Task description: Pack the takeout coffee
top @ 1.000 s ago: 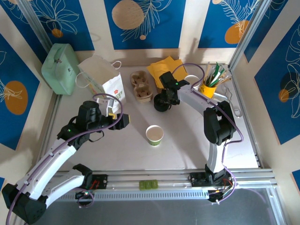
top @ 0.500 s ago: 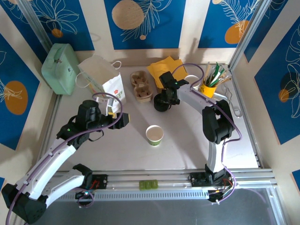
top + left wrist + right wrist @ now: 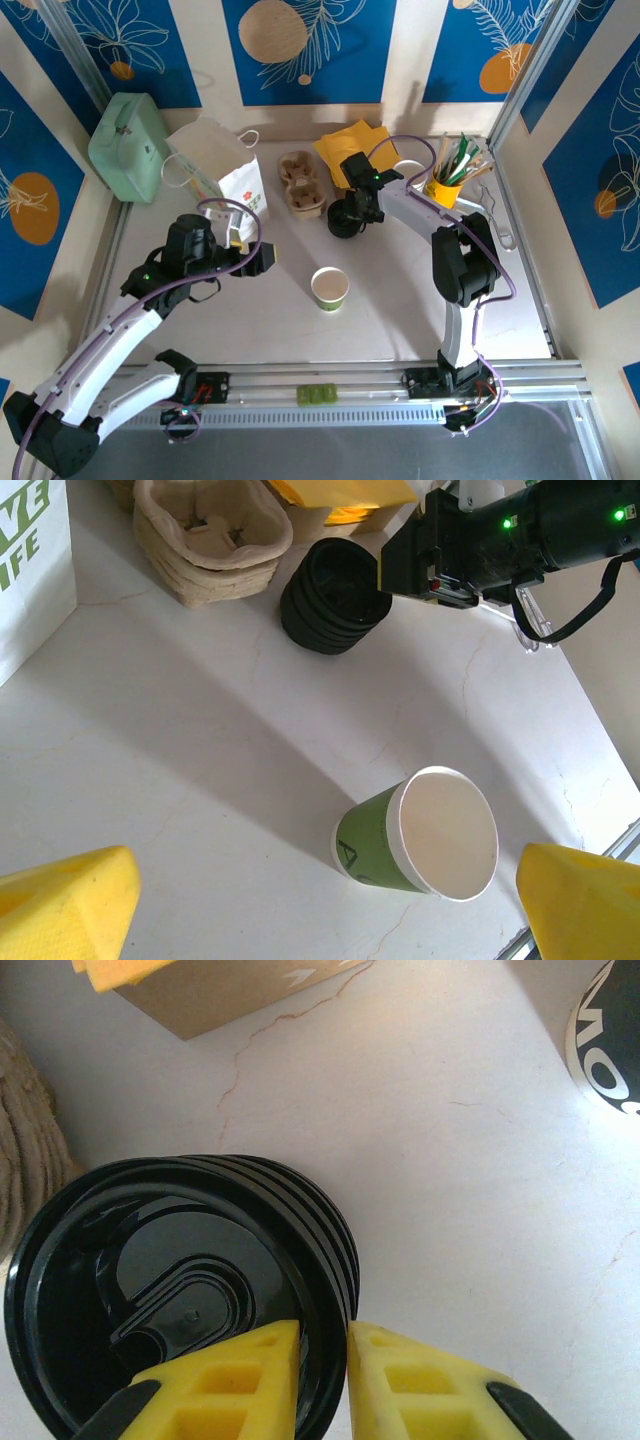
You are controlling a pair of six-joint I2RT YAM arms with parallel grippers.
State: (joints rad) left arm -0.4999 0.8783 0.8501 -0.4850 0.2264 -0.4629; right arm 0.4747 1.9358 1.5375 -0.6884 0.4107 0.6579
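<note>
Green paper cup upright and lidless on pale table, stack of black lids behind it, pulp cup carriers beside the stack, white bag at left, right arm over the stack's far edge, left gripper fingertips spread wide apart.

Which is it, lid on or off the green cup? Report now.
Off. The green cup stands upright, its white rim and pale inside exposed; the black lids sit stacked apart from it, at the right gripper.
</note>
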